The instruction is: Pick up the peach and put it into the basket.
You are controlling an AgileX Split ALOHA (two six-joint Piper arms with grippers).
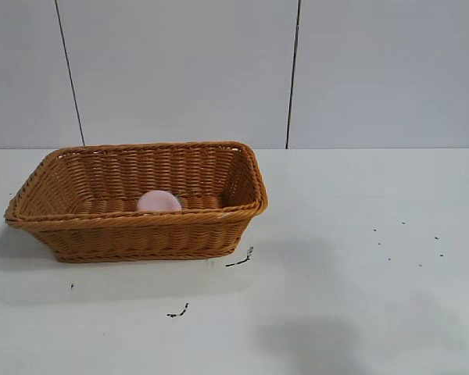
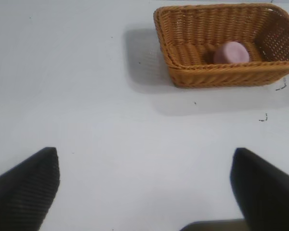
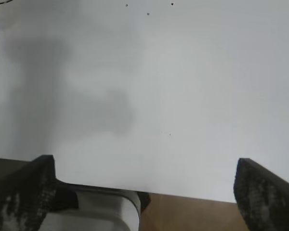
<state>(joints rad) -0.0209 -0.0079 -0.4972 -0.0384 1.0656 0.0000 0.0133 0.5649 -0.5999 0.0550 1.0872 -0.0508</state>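
Exterior view first: the peach sits inside the basket, low on the floor of it, close against the near wall and about midway along, only its pale-pink dome peeking over the braided rim. From the left wrist view the peach shows a flattish face tipped toward the camera, resting just behind the basket's near wall. The basket runs its long axis side to side across the exterior picture, flared walls up, open mouth skyward, on the left half of the white table. A few dark specks lie on the table by the basket's near right corner and more are scattered toward the right. Behind it all, a pale panelled wall with thin dark seams. The left gripper hangs well clear of the basket over bare table, fingers spread wide, nothing between them. The right gripper is also spread wide over bare table, with the table edge beneath it.
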